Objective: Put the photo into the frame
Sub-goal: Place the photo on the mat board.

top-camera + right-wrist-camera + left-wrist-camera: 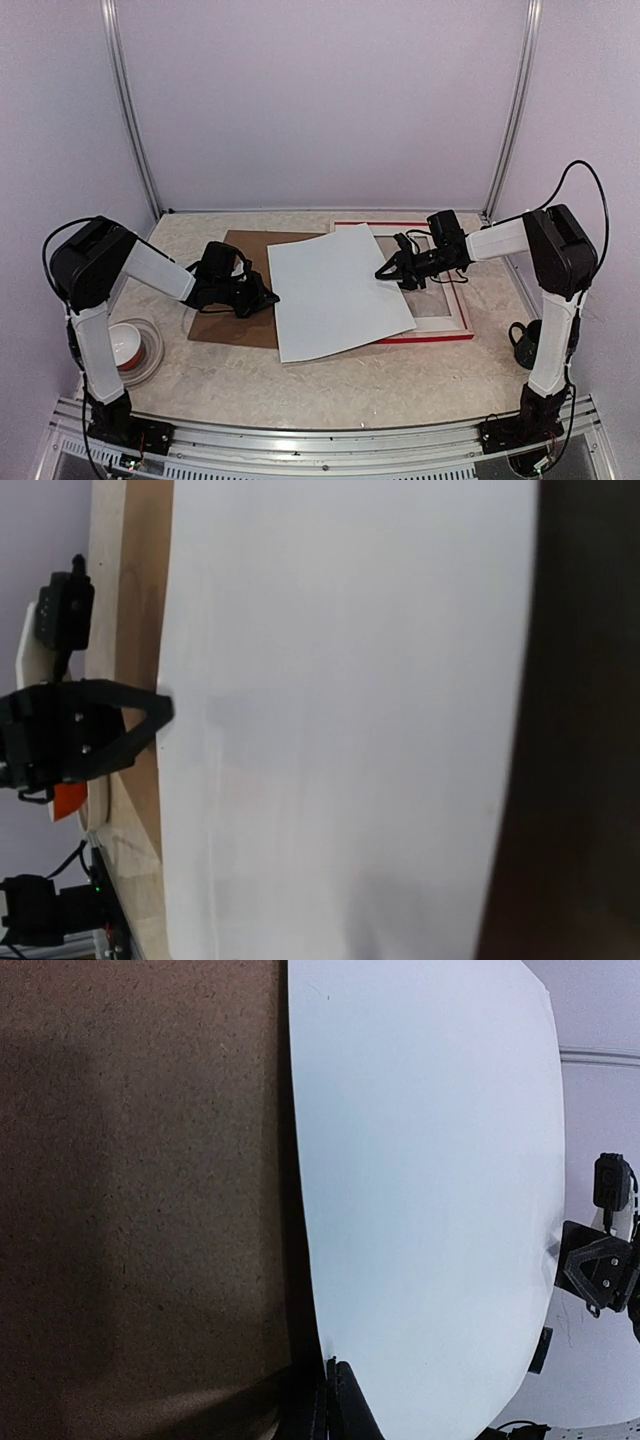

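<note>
As left pincer [270, 297] pinches its edge, photo [335, 290] touching right pincer [383, 271]

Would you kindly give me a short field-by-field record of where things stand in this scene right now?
photo: white side up, skewed, spanning backing board and frame
frame: red front, lying flat, partly under photo
backing board: brown, left of frame, partly under photo
left hand: shut on photo's left edge
right hand: at photo's right edge; grip unclear
</note>
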You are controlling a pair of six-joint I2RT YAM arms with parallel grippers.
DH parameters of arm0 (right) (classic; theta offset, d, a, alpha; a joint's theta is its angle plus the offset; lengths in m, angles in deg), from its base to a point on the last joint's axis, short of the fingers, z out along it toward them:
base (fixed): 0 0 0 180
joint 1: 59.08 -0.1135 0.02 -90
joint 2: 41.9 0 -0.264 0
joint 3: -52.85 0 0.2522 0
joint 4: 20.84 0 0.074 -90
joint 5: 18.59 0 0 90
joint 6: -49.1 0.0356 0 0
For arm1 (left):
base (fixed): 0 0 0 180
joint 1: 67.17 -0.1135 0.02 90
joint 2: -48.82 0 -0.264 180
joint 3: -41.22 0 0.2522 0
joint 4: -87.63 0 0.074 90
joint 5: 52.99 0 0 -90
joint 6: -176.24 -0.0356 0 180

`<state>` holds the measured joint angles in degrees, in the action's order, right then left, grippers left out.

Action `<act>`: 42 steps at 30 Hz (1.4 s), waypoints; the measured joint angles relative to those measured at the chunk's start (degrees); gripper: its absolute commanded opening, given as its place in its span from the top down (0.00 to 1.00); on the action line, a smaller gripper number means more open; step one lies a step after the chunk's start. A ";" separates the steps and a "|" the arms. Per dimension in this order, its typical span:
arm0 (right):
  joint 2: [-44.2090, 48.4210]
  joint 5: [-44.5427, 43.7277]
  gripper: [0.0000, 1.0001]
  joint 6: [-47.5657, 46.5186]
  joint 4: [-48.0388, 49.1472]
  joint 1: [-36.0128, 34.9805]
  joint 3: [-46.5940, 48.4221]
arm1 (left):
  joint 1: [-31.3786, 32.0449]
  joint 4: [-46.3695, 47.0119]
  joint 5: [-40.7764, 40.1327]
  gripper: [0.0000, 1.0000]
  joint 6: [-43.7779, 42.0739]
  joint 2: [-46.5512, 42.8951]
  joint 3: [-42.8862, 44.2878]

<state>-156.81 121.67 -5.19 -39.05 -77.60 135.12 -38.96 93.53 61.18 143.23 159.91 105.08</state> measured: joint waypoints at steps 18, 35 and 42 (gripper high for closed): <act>-0.72 3.56 1.00 1.29 2.12 1.46 -3.80 | 0.85 -1.09 -0.85 0.83 0.00 0.00 0.94; -0.70 5.01 1.00 0.98 2.67 6.49 -4.35 | 1.75 -0.24 -0.63 0.54 0.39 -0.02 2.64; -0.70 3.41 1.00 -2.16 -1.81 8.74 -2.29 | 1.73 0.35 -0.61 0.53 0.39 -0.02 2.34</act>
<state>-157.51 125.08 -7.36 -40.87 -68.86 132.83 -37.24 93.88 60.57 143.63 159.88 107.42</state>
